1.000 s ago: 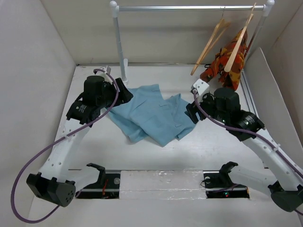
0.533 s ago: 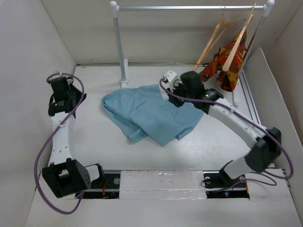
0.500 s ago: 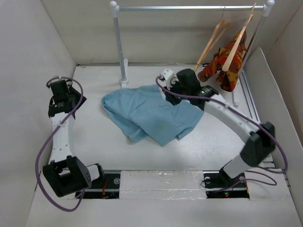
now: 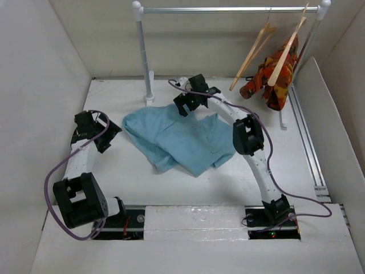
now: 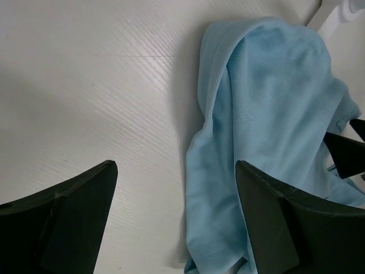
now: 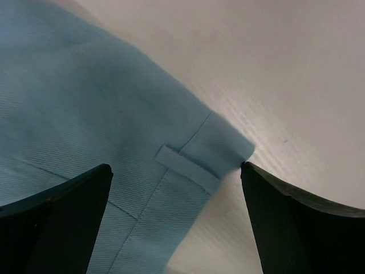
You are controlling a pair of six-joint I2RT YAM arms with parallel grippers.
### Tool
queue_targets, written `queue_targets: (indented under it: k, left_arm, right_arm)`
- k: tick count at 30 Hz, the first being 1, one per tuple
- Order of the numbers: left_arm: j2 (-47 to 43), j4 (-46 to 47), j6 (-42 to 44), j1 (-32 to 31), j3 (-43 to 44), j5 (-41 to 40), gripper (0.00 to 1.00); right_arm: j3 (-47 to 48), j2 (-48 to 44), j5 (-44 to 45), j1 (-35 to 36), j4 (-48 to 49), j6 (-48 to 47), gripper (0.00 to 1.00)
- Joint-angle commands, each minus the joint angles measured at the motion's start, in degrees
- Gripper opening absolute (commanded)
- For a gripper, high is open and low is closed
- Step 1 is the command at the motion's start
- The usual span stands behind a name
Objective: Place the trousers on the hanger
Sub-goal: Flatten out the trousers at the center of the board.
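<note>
Two arms work on a white table (image 4: 188,191) boxed in by plain white walls (image 4: 40,68); up close the tabletop shows fine ribbing. Along the far edge runs a metal rail (image 4: 228,9) on white posts. At its right end hangs the hanger (image 4: 250,59), bare wood, tilted, with nothing on it. Just beside it a second hanger (image 4: 284,55) carries an orange-red garment (image 4: 272,77) that droops toward the table's far right corner.

The trousers (image 4: 182,140) lie crumpled and folded over themselves on the table, in the middle and toward the far half, well apart from the hanger and not on it.

The left gripper (image 4: 109,137) hovers above the table at the left of the cloth. From its own camera the jaws are spread wide with nothing between them: bare table lies under one finger (image 5: 68,217), and the near edge of the blue fabric runs up between the two.

The right gripper (image 4: 183,104) reaches over the far edge of the trousers, its arm arched high across the table. Its jaws are also wide apart and grip nothing. Between them lies a corner of the waistband with a belt loop (image 6: 185,165), where blue cloth meets white surface. Whether the fingertips touch the fabric, I cannot tell.
</note>
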Motion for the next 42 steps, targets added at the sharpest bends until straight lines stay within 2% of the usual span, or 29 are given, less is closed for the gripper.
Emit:
queue_targets:
  k: [1, 2, 4, 5, 6, 7, 8, 9, 11, 12, 14, 17, 20, 21, 23, 24, 25, 26, 29, 31, 32, 33, 37, 39, 42]
  left_arm:
    - [2.6, 3.9, 0.3, 0.1, -0.7, 2.0, 0.81]
    - [2.9, 4.1, 0.3, 0.1, -0.8, 2.1, 0.81]
    - [3.3, 4.8, 0.7, 0.1, -1.1, 2.2, 0.81]
    - [3.5, 4.8, 0.9, 0.1, -1.1, 1.8, 0.81]
    - [3.7, 4.8, 0.9, 0.1, -1.0, 1.8, 0.81]
    - [3.7, 4.8, 1.0, 0.1, -0.8, 1.8, 0.81]
    - [3.6, 4.7, 1.1, 0.1, -0.8, 1.9, 0.8]
    - [3.5, 4.6, 1.2, 0.1, -0.7, 1.6, 0.8]
    - [3.1, 4.6, 1.1, 0.1, -1.1, 1.3, 0.8]
    - [2.7, 4.6, 1.0, 0.1, -1.4, 0.9, 0.81]
    - [2.2, 4.3, 0.6, 0.1, -1.6, 0.4, 0.82]
    - [-0.4, 4.1, -0.6, 0.1, -0.6, -0.1, 0.82]
    - [-3.4, 4.3, -2.5, 0.1, 3.2, -0.4, 0.82]
    - [-4.1, 4.4, -3.0, 0.1, 5.5, -0.2, 0.82]
    - [-3.6, 4.8, -4.1, -0.6, 8.8, 0.6, 0.82]
    - [-3.6, 4.8, -4.1, -0.6, 8.9, 0.7, 0.82]
    - [-2.9, 4.1, -3.8, -1.5, 9.4, -0.2, 0.82]
    - [-2.2, 3.2, -2.8, -3.5, 10.2, -0.9, 0.82]
    - [0.1, 2.6, -1.2, -7.7, 9.2, 0.4, 0.83]
    - [1.2, 2.5, -0.2, -13.6, 7.1, 0.8, 0.89]
    - [1.6, 2.0, 0.0, -15.7, 6.5, 1.5, 0.9]
    - [2.0, 1.6, -0.1, -19.8, 5.1, 2.1, 0.91]
    - [0.7, 2.0, -2.7, -26.3, -0.8, 5.1, 0.99]
    - [1.2, 3.9, -4.0, -26.8, -4.7, 7.2, 0.99]
    - [5.1, 7.6, -4.7, -30.5, -6.9, 9.2, 0.99]
  right_arm:
    - [0.9, -0.2, -3.0, -0.4, -1.0, 5.2, 1.0]
    - [-1.3, -0.6, -3.2, -0.4, 0.3, 5.5, 1.0]
    - [-5.2, -1.1, -4.1, 0.4, 1.2, 5.7, 0.93]
    - [-7.3, -1.8, -5.9, 1.3, 2.9, 5.3, 0.48]
    - [-7.3, -1.9, -6.5, 1.3, 2.9, 5.3, 0.48]
    - [-8.8, -2.2, -6.4, 2.0, 3.9, 4.4, 0.29]
    - [-10.1, -4.4, -5.8, 2.8, 4.8, 3.9, 0.04]
    - [-11.8, -6.4, -5.0, 2.8, 6.5, 3.9, 0.0]
    - [-16.8, -11.0, -5.3, 3.4, 11.9, 3.7, 0.0]
    - [-17.2, -16.0, -5.0, 3.4, 12.8, 3.3, 0.0]
    - [-17.4, -21.4, -5.3, 3.9, 12.3, 1.2, 0.0]
    - [-19.5, -35.6, -6.2, 3.9, 9.8, -1.7, 0.0]
    - [-29.8, -54.5, -6.7, 2.0, 8.4, -1.8, 0.0]
    - [-37.1, -59.7, -6.8, 1.2, 8.2, -1.3, 0.0]
    - [-48.1, -78.9, -5.7, -3.5, 3.6, 1.9, 0.0]
    - [-51.8, -79.0, -5.7, -3.5, 3.5, 2.5, 0.0]
    - [-55.2, -87.5, -5.9, -6.0, -0.3, 3.0, 0.0]
    - [-58.2, -91.4, -5.9, -7.3, -2.6, 3.7, 0.0]
    - [-66.9, -99.6, -13.2, -9.8, -12.2, 3.6, 0.0]
    - [-71.1, -101.2, -16.8, -8.7, -19.0, 3.6, 0.0]
    - [-71.8, -102.3, -15.9, -7.8, -20.4, 4.2, 0.0]
    - [-72.2, -104.3, -11.2, -5.8, -21.6, 6.9, 0.0]
    - [-68.2, -105.1, 2.4, -4.6, -24.4, 7.7, 0.0]
    - [-65.6, -103.3, 5.1, -6.2, -24.3, 7.6, 0.0]
    - [-64.8, -102.8, 3.9, -8.2, -22.5, 7.4, 0.0]
